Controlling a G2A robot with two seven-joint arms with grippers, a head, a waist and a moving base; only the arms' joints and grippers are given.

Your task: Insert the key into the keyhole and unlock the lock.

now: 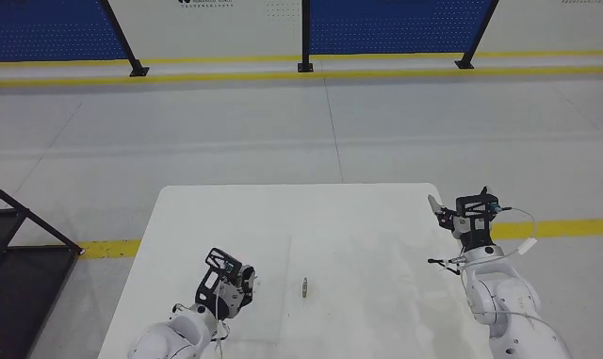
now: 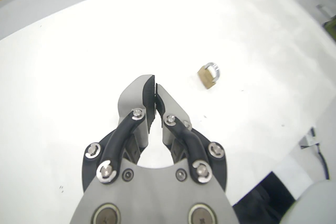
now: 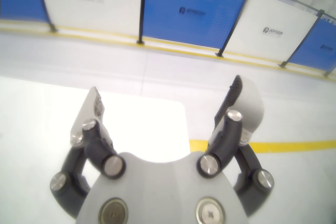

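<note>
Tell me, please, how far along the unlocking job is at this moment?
Done: nothing yet. The padlock lies loose on the white table, and no gripper touches it. In hand: the left gripper hangs shut a little way from the padlock; whether it pinches the key I cannot tell. The right gripper is open and empty at the table's far corner. Left: holding the padlock, inserting the key and turning it.

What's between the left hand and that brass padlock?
Only bare white tabletop separates the left hand from the brass padlock, shown in the left wrist view.
</note>
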